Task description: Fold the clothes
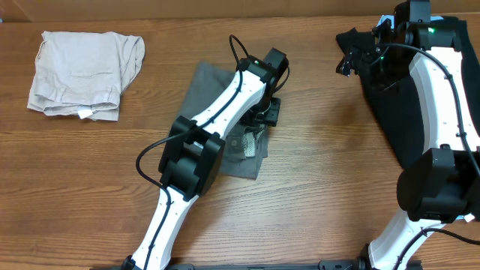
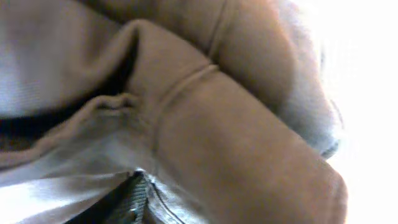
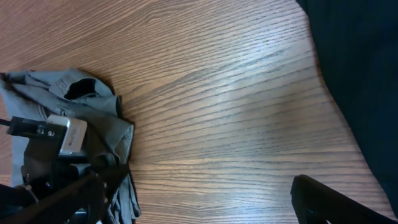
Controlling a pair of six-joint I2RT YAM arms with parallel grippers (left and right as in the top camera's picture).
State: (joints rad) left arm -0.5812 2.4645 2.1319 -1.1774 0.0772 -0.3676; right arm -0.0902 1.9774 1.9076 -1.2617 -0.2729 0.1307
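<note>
Finds the grey shorts bunched in the middle of the desk, long axis running far to near and leaning right at the near end. Has the left pincer pressed into their fabric, which fills its own camera. Cannot tell its opening. Puts the right pincer far right, by the black garment. Has it fully open.

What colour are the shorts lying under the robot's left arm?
The shorts are plain mid-grey. They show best in the overhead view.
</note>
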